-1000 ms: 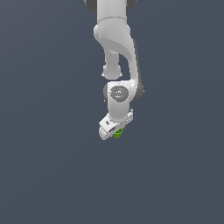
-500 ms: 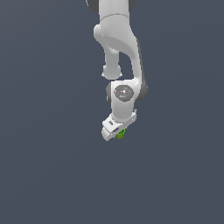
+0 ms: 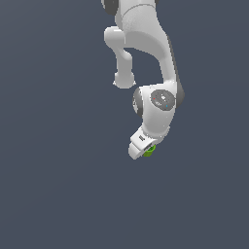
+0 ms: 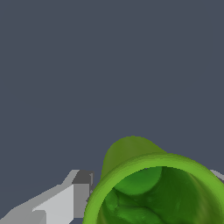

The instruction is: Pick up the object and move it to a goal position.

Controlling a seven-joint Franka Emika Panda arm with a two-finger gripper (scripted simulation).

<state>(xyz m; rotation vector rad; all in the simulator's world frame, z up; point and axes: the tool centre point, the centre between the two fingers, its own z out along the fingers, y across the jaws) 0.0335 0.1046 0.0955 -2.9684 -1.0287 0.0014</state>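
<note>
The object, a tiny bright green cup (image 3: pixel 149 151), sits at the tip of my white gripper (image 3: pixel 141 147) in the exterior view, mostly hidden behind the hand. In the wrist view the green cup (image 4: pixel 153 183) fills the near part of the picture, its hollow top facing the camera. A grey-white finger (image 4: pixel 65 199) presses against its side, and the edge of the other finger (image 4: pixel 218 175) shows on the opposite side. The gripper is shut on the cup and holds it in the air, tilted.
A plain dark grey-blue background (image 3: pixel 58 185) surrounds the arm (image 3: pixel 146 44) in both views. No other object, edge or marker shows.
The wrist and gripper have swung a little toward the exterior view's right, with the green cup still held.
</note>
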